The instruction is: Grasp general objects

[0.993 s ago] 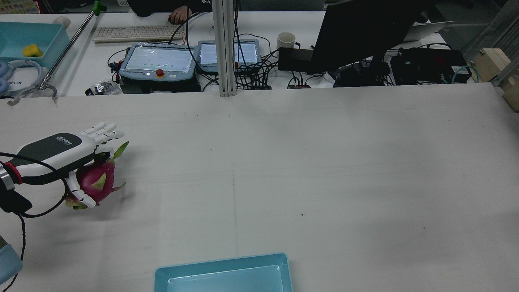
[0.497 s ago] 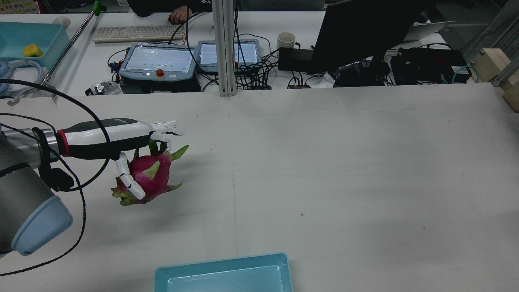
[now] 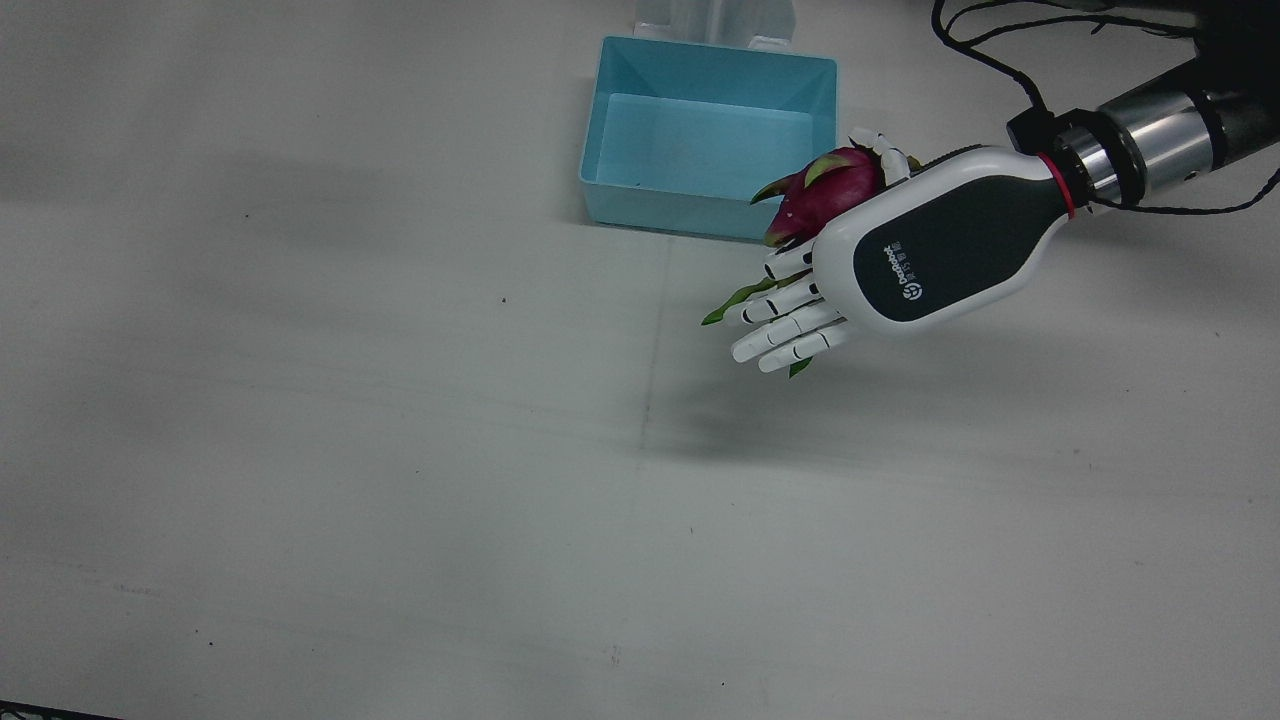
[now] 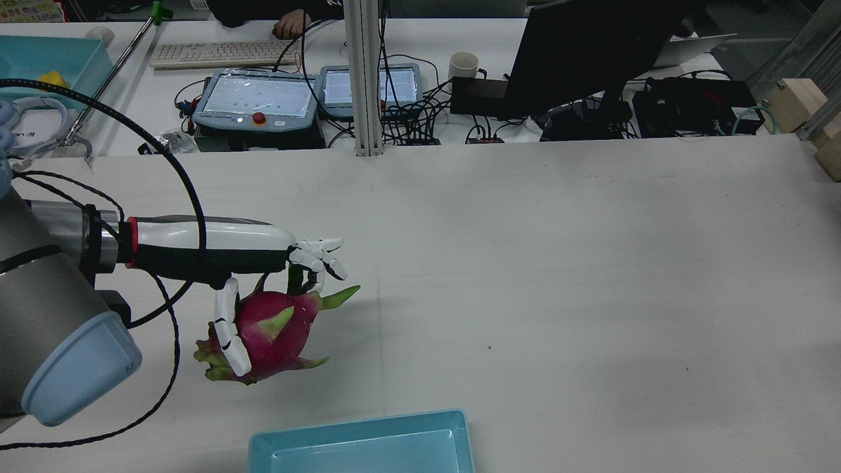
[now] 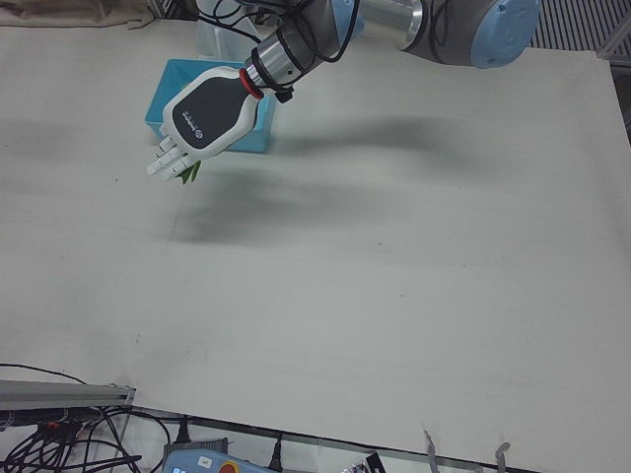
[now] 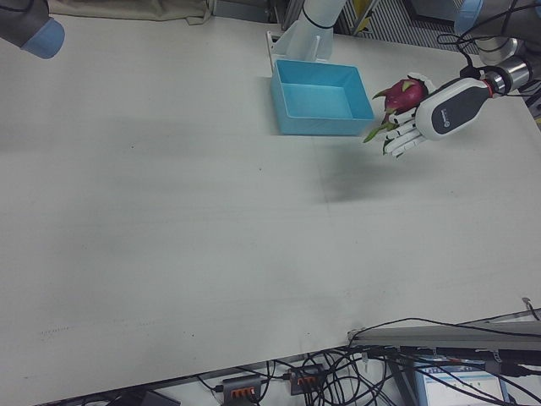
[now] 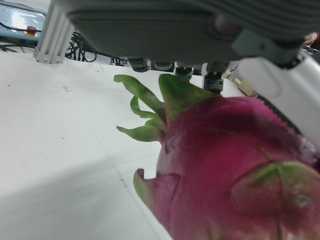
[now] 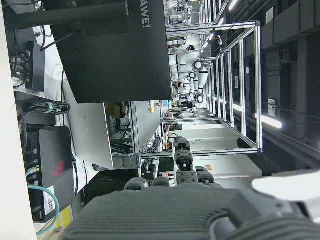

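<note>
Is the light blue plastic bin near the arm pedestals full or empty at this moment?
Empty. The front view shows the bare floor of the light blue plastic bin; the pink dragon fruit is held by the left hand.

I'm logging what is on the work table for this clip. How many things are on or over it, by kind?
Dragon fruit: 1, held in the left hand above the table
Blue bin: 1, nothing visible in it
Total: 2

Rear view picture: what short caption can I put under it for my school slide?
The robot's left hand holds a pink dragon fruit above the white table, near a blue bin.
</note>
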Robot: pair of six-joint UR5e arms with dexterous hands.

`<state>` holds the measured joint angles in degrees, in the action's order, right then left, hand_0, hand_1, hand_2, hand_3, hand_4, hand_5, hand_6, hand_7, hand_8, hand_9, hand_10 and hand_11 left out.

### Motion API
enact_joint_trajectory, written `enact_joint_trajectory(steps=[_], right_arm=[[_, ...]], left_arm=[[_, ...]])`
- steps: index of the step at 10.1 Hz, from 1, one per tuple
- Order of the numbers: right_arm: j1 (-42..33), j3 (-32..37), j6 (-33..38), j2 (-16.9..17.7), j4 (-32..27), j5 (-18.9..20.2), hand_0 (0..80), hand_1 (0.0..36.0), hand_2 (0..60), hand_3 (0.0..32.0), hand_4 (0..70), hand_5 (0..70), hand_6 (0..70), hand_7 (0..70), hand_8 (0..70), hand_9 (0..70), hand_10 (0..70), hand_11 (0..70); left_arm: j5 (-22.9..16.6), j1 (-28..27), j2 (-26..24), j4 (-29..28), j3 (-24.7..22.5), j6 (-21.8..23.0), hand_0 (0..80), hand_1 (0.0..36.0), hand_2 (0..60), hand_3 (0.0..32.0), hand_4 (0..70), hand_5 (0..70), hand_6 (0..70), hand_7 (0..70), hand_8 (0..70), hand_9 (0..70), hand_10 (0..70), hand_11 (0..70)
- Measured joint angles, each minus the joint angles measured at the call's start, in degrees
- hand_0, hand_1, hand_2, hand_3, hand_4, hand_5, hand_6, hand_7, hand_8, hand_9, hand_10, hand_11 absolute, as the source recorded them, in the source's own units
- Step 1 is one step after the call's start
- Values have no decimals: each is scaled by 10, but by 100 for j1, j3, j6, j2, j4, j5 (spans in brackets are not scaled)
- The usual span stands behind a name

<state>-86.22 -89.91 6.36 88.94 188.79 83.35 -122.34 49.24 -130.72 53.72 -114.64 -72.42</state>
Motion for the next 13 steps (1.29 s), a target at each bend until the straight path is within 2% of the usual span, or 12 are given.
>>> enact_joint_trajectory(steps=[2, 5, 6, 7, 8, 9, 10, 11, 13], right_arm=[[0, 13, 4, 0, 0, -1, 0, 0, 0, 0, 0, 0, 0, 0, 0, 0, 0, 0], [0, 17, 12, 0, 0, 4, 0, 0, 0, 0, 0, 0, 0, 0, 0, 0, 0, 0], [0, 17, 14, 0, 0, 4, 0, 0, 0, 0, 0, 0, 0, 0, 0, 0, 0, 0], [0, 17, 14, 0, 0, 3, 0, 0, 0, 0, 0, 0, 0, 0, 0, 0, 0, 0], [0, 18, 14, 0, 0, 4, 0, 0, 0, 0, 0, 0, 0, 0, 0, 0, 0, 0], [0, 18, 12, 0, 0, 3, 0, 0, 0, 0, 0, 0, 0, 0, 0, 0, 0, 0], [2, 18, 12, 0, 0, 3, 0, 0, 0, 0, 0, 0, 0, 0, 0, 0, 0, 0], [2, 18, 12, 0, 0, 2, 0, 0, 0, 0, 0, 0, 0, 0, 0, 0, 0, 0], [2, 18, 9, 0, 0, -1, 0, 0, 0, 0, 0, 0, 0, 0, 0, 0, 0, 0]], left_arm=[[-164, -379, 50, 301, -253, 5, 582, 360, 600, 0, 618, 684, 110, 266, 12, 39, 25, 59], [-118, -1269, 82, 486, -381, 30, 594, 360, 600, 0, 632, 688, 114, 272, 12, 40, 28, 63], [-73, -1490, 81, 497, -389, 54, 597, 345, 600, 0, 506, 603, 80, 242, 6, 34, 21, 50], [-45, -1643, 81, 471, -390, 92, 525, 187, 65, 0, 97, 295, 9, 142, 0, 14, 0, 3], [-33, -1735, 83, 391, -391, 131, 495, 107, 0, 140, 0, 111, 0, 53, 0, 0, 0, 0], [-30, -1787, 86, 290, -390, 158, 483, 75, 0, 300, 0, 25, 0, 23, 0, 0, 0, 0], [-26, -1810, 97, 184, -380, 169, 470, 35, 0, 320, 0, 0, 0, 17, 0, 0, 0, 0], [-22, -1821, 127, 80, -370, 173, 463, 12, 0, 320, 0, 0, 0, 19, 0, 0, 0, 0], [-14, -1827, 259, -136, -346, 176, 453, 0, 0, 292, 0, 0, 0, 29, 0, 0, 0, 0]])
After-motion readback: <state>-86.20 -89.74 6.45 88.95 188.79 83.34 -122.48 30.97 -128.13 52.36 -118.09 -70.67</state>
